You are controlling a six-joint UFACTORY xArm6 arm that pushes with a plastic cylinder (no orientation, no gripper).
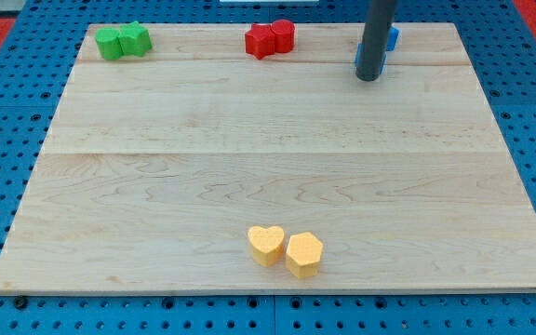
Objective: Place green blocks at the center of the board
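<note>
Two green blocks (124,41) touching at the pale wooden table's (277,177) top-left corner, my tip (368,77) far right beside blue blocks (391,38), no fingers, red pair (270,39), yellow pair (285,248) at bottom.

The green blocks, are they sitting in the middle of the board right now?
No, the green blocks sit together at the board's top-left corner, far from my tip at the top right.

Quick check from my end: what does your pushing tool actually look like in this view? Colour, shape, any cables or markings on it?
It is a straight, round rod, dark grey, smooth and slightly shiny, entering from the view's top. My tip ends in a blunt, flat end. No cables, markings or labels show on it. The arm above is out of frame.
</note>
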